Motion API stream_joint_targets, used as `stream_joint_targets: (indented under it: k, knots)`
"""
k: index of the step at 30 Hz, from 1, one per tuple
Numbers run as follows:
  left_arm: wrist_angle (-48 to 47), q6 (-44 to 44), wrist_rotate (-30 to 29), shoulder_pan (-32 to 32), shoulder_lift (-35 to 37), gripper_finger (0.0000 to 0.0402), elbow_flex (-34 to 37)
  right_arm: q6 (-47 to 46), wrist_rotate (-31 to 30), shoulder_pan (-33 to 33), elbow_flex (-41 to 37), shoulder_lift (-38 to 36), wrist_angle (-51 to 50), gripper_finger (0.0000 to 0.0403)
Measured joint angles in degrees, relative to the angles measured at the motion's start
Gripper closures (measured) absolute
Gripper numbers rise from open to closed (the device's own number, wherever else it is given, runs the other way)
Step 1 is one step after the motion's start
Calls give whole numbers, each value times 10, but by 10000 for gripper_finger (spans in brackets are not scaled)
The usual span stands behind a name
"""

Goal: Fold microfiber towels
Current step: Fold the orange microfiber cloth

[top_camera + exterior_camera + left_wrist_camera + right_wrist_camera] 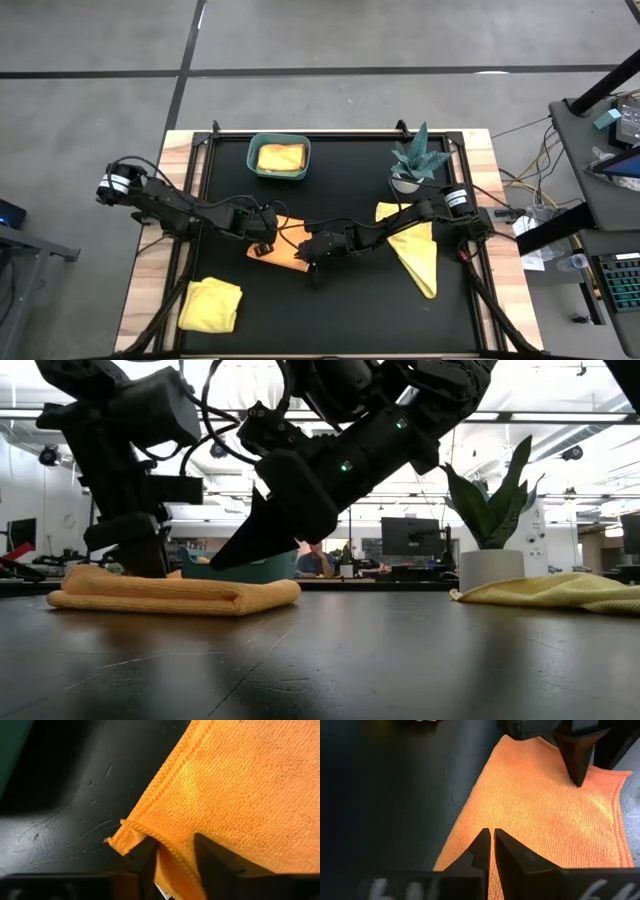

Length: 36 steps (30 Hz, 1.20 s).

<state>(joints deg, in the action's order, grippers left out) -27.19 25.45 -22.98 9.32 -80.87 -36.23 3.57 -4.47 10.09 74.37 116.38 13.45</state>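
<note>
We are pinching the orange towel (pixel 235 785) corner in left tool (pixel 175 857), seemingly | right tool (pixel 493 845) closed, empty, hovering just above the towel | lifting slowly, edges aligned.

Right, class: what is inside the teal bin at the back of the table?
A yellow towel lies folded in the bin, covering most of its floor. Anything beneath the towel cannot be seen.

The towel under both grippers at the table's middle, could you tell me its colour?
Orange; the towel shows best in the right wrist view.

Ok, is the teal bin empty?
No: in the high view the teal bin holds a folded yellow towel.
</note>
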Motion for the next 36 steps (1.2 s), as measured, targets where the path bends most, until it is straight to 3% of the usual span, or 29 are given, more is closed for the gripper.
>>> stream_joint_targets:
  k: [7, 15, 20, 36]
  knots:
    - [-5, -4, 0, 0, 11, 395, -4, -1, 0, 0, -1, 0, 0, 387]
    - [-55, -3, -2, 0, 43, 391, -20, -1, -1, 0, -2, 0, 1, 387]
    - [-70, -3, -35, 0, 59, 391, -19, -1, -1, 0, -2, 0, 0, 387]
    - [-83, 42, -74, -4, 60, 389, -2, -7, -2, -2, -2, 0, 1, 387]
